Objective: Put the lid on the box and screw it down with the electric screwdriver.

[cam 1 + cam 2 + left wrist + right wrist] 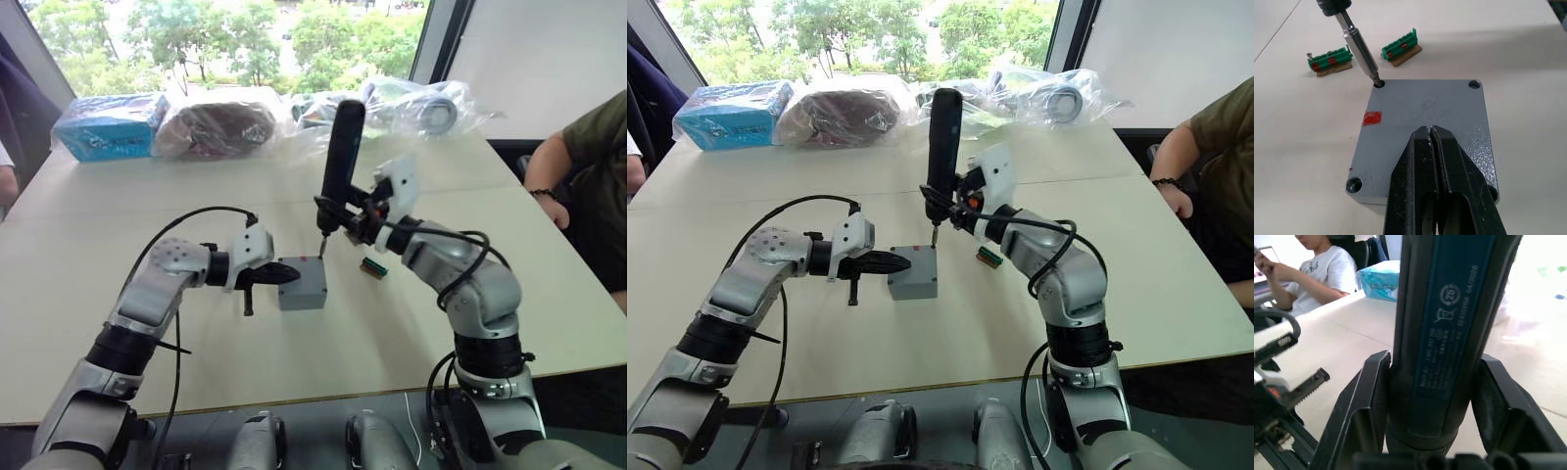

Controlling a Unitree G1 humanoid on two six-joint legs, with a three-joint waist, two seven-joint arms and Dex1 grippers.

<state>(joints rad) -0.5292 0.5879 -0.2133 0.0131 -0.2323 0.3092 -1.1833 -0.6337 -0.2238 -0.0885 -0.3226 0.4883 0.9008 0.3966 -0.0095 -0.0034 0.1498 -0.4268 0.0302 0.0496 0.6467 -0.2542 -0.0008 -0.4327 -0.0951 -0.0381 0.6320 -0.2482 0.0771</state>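
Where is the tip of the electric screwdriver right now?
In the left wrist view, the electric screwdriver has its bit in a corner screw hole of the lid, the corner nearest the green terminal blocks.

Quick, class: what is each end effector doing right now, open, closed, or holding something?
Left end effector: closed, empty, fingers together on the lid.
Right end effector: closed on the electric screwdriver.

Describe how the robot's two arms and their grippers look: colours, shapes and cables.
Both arms have rounded silver-grey metallic shells with black joint rings. A white block sits at each wrist, and thin black cables loop loosely along each arm. The left gripper and the right gripper each have two matte black, flat, tapering fingers.
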